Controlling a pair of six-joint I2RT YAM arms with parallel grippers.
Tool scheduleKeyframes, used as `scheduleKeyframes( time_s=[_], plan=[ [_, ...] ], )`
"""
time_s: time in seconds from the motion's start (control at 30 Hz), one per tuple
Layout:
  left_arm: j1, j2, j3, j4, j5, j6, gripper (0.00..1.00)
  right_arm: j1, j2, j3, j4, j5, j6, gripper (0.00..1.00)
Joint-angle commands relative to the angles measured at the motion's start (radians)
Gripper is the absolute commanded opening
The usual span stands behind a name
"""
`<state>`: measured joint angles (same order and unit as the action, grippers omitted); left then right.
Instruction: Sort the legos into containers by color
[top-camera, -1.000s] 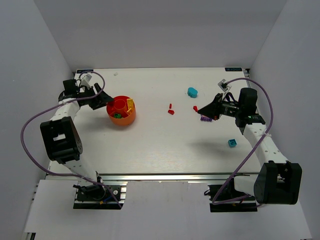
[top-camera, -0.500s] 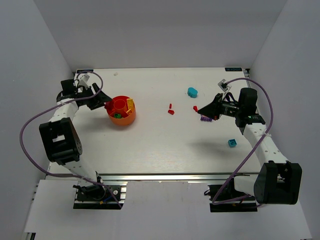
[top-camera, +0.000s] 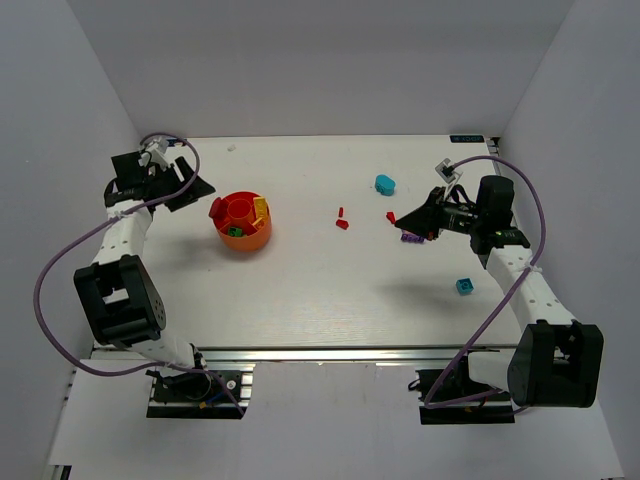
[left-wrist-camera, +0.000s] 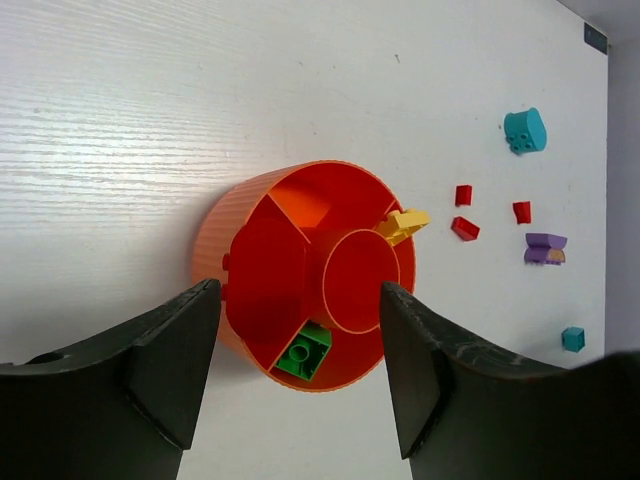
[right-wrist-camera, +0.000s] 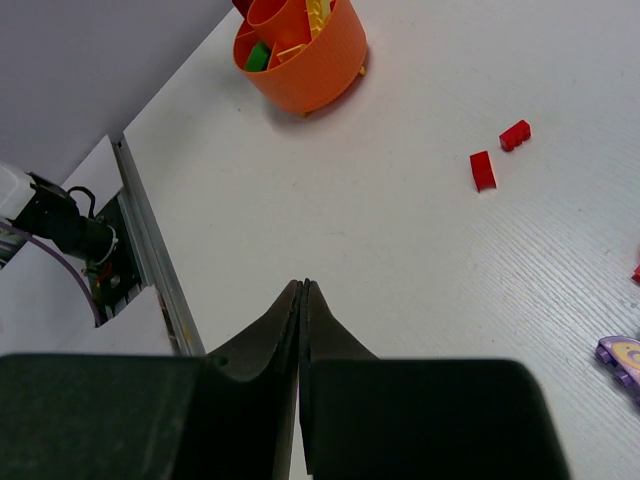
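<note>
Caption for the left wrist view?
Open left gripper facing the orange bowl, a green brick and yellow brick inside.

The ribbed orange bowl (left-wrist-camera: 213, 262) and legos (left-wrist-camera: 524, 130) look like smooth plastic; the white table (left-wrist-camera: 140, 110) shows matt wood grain.

I have the bowl (top-camera: 244, 241) on the left half of the table (top-camera: 300, 290), with several bricks (top-camera: 260, 210) in it. Well to its right, two small bricks (top-camera: 342, 224) lie mid-table. A bigger brick (top-camera: 385, 184) sits farther back, and a lone brick (top-camera: 464, 286) lies nearer, far right.
</note>
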<state>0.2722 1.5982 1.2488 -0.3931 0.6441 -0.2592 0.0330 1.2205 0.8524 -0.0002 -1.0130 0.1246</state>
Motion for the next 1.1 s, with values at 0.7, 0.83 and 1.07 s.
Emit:
scheduleKeyframes(
  time_s=[0.7,0.83,1.07],
  plan=[
    [-0.044,0.112,0.084,-0.107,-0.004,0.049,0.78,-0.002,0.01,-0.007,0.02,-0.016,-0.009,0.03],
    [-0.053,0.138,0.103,-0.121,-0.02,0.067,0.79,-0.002,0.013,-0.007,0.019,-0.018,-0.008,0.03],
    [-0.062,0.155,0.11,-0.121,-0.038,0.067,0.79,-0.002,0.008,-0.006,0.019,-0.021,-0.01,0.03]
  ],
)
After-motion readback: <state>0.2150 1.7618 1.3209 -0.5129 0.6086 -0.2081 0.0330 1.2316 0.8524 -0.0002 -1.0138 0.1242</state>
